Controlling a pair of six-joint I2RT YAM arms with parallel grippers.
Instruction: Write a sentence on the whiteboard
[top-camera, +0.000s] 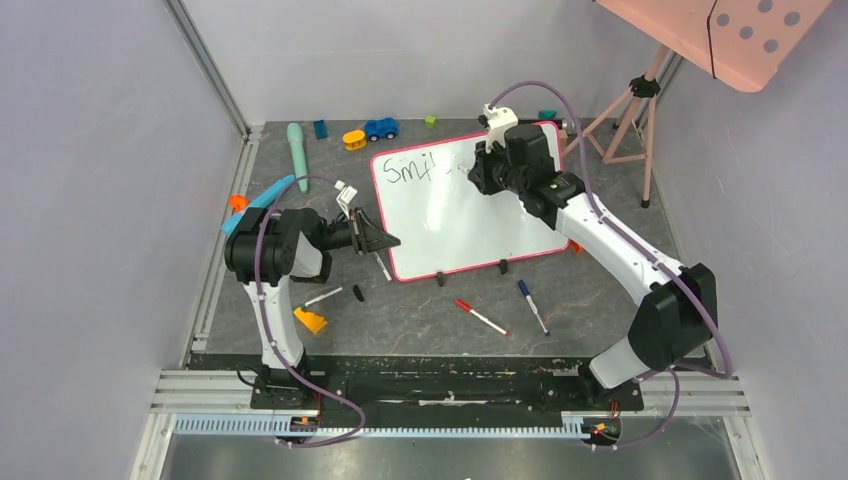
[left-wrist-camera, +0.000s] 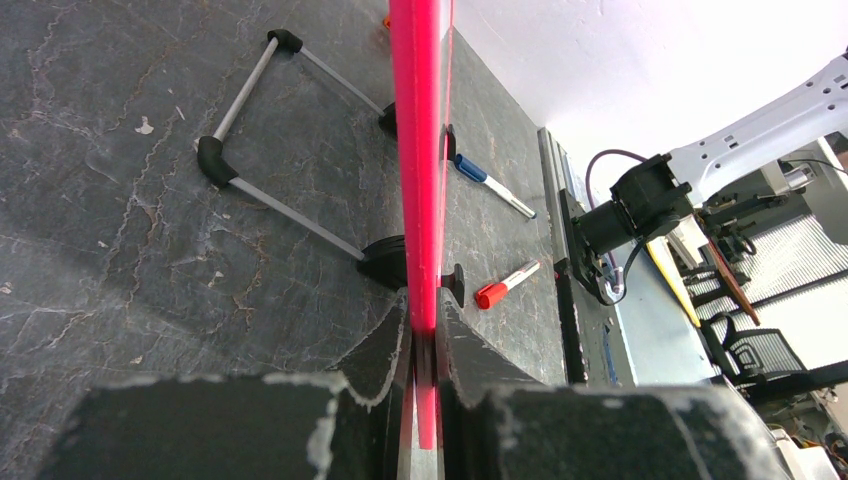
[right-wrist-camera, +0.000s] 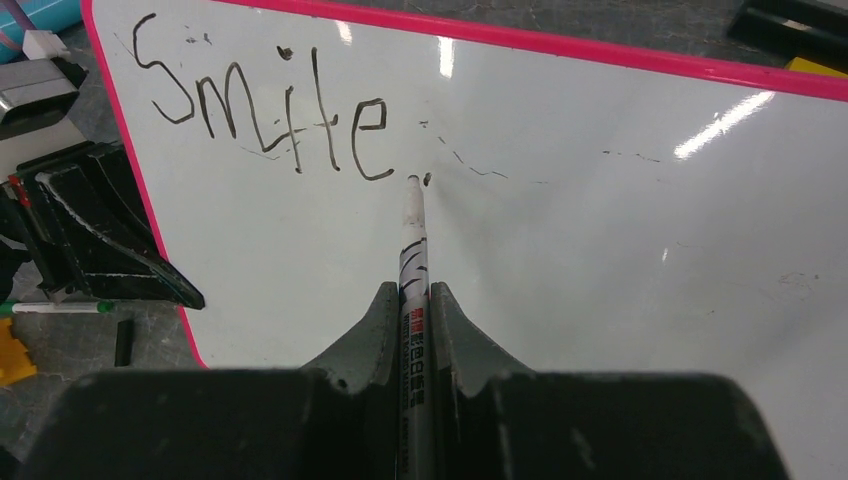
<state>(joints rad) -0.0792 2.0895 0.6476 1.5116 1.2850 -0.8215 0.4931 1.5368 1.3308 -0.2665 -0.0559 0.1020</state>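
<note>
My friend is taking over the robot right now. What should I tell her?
Left gripper: shut on the pink frame of the whiteboard, steadying it.
Right gripper: shut on a marker, tip at the board just after the last letter.
Done: the sentence reads roughly "Smile".
Left: nothing more to write.

One whiteboard (top-camera: 455, 225), one red marker (top-camera: 482, 317), one blue marker (top-camera: 533, 306), one toy car (top-camera: 381, 128).
</note>
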